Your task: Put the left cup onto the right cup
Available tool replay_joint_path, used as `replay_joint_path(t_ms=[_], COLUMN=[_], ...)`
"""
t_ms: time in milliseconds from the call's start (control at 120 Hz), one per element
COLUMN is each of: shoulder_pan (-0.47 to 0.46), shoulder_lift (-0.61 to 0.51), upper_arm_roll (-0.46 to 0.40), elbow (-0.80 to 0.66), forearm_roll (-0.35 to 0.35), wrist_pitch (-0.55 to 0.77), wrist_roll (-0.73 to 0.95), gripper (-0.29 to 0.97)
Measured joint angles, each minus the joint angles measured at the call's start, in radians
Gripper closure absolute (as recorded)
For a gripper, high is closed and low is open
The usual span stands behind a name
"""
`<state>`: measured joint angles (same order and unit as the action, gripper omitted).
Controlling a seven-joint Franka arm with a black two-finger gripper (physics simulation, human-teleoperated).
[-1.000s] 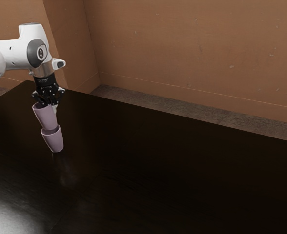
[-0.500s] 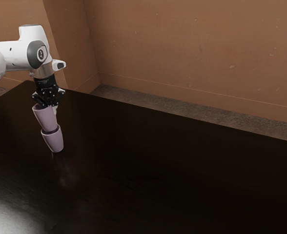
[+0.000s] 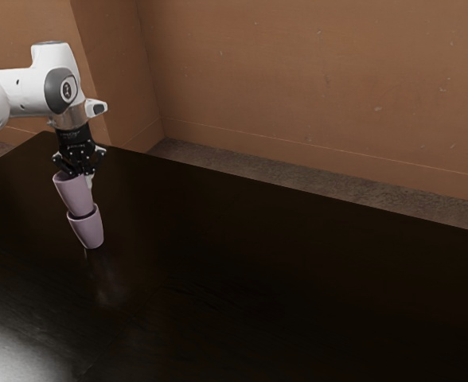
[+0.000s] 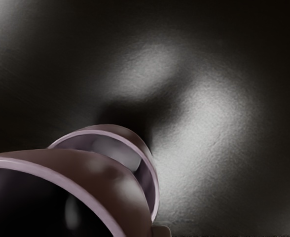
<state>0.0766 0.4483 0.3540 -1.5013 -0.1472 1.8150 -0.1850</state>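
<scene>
Jaws clamp upper cup [image 3: 70,195] atop lower cup [image 3: 87,229].

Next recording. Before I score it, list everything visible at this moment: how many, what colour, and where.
upper cup: 1, pale purple, directly below the gripper, leaning, its base set into the lower cup.
lower cup: 1, pale purple, on the table toward the exterior view's left, holding the upper cup.
table: 1, very dark and glossy, across the foreground.
floor strip: 1, grey-brown, between the table's far edge and the walls.
walls: brown, behind the table.
arm: 1, white, entering from the exterior view's left.
gripper: 1, black, at the upper cup's rim.
</scene>
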Motion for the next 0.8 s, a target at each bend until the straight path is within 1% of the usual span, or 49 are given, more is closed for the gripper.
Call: replay_joint_path(t_ms=[275, 433, 517, 642, 800], shoulder_pan=[0.0, 0.0, 0.0, 0.0, 0.0], shoulder_lift=[-0.003, -0.007, -0.007, -0.008, -0.012], upper_arm_roll=[0.0, 0.0, 0.0, 0.0, 0.0], elbow=[-0.001, -0.003, -0.003, -0.004, -0.003], forearm_roll=[0.0, -0.003, -0.004, -0.004, -0.004], wrist_pitch=[0.001, 0.0, -0.001, -0.001, -0.002], wrist_roll=[-0.001, 0.0, 0.001, 0.002, 0.003], gripper=[0.78, 0.44, 0.3, 0.17, 0.09])
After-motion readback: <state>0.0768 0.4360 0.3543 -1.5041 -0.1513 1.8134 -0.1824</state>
